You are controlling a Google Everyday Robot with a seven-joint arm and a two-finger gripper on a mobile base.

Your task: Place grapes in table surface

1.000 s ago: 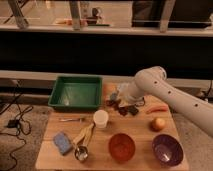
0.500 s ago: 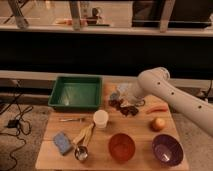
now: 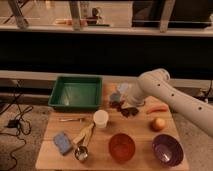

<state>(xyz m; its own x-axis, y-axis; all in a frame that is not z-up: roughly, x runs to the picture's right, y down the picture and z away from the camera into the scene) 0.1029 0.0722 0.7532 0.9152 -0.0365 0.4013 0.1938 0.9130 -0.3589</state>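
The grapes (image 3: 129, 111), a small dark bunch, show against the light wooden table surface (image 3: 141, 129) at its back middle, right of the green tray. My gripper (image 3: 118, 98) is at the end of the white arm that reaches in from the right. It hangs well above the table. I cannot tell whether it touches the bunch.
A green tray (image 3: 75, 93) stands at the back left. A white cup (image 3: 101, 119), an orange bowl (image 3: 122, 146), a purple bowl (image 3: 167, 149), a round yellow-orange fruit (image 3: 158, 124), a carrot-like piece (image 3: 157, 108), a blue sponge (image 3: 63, 142) and utensils (image 3: 82, 138) sit on the table.
The arm's elbow has shifted slightly right and down. The gripper stays well above the table's back middle, by the dark bunch in the picture, and whether it touches the bunch I cannot tell.
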